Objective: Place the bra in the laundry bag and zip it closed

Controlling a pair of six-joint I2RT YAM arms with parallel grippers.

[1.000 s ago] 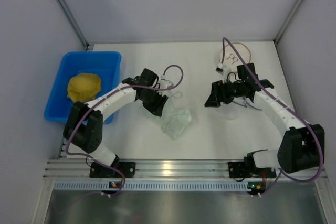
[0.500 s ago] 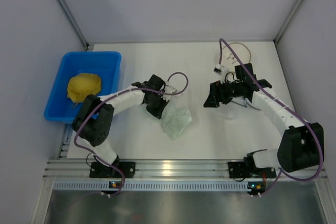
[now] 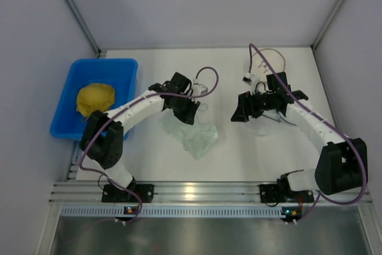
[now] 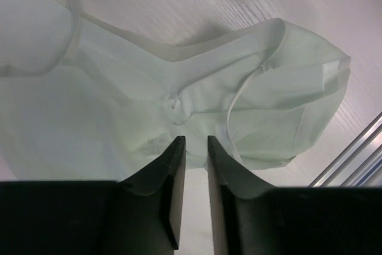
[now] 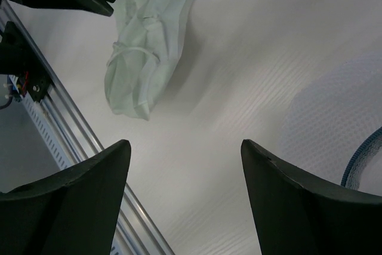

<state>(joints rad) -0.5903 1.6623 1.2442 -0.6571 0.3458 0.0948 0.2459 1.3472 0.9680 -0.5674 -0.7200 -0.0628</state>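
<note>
The pale mint-green bra (image 3: 200, 138) lies crumpled on the white table in front of the left arm, straps loose; it also shows in the left wrist view (image 4: 268, 82) and the right wrist view (image 5: 149, 34). My left gripper (image 3: 190, 113) (image 4: 194, 138) is at the bra's upper left edge, jaws nearly together with the tips above the fabric. The laundry bag (image 3: 270, 122) is a translucent white mesh pouch under my right wrist; its mesh (image 5: 334, 111) shows at the right. My right gripper (image 3: 242, 111) (image 5: 185, 143) is open and empty over bare table between bag and bra.
A blue bin (image 3: 128, 67) at the left holds a yellow cloth lump (image 3: 95, 100). A round beige thing with a brown rim (image 3: 250, 77) lies behind the right arm. An aluminium rail (image 3: 191, 192) runs along the near table edge. Walls stand on three sides.
My left gripper has moved up and to the right over the bra's upper edge, and the bra's fabric now spreads further to the upper left. The right arm has hardly moved.
</note>
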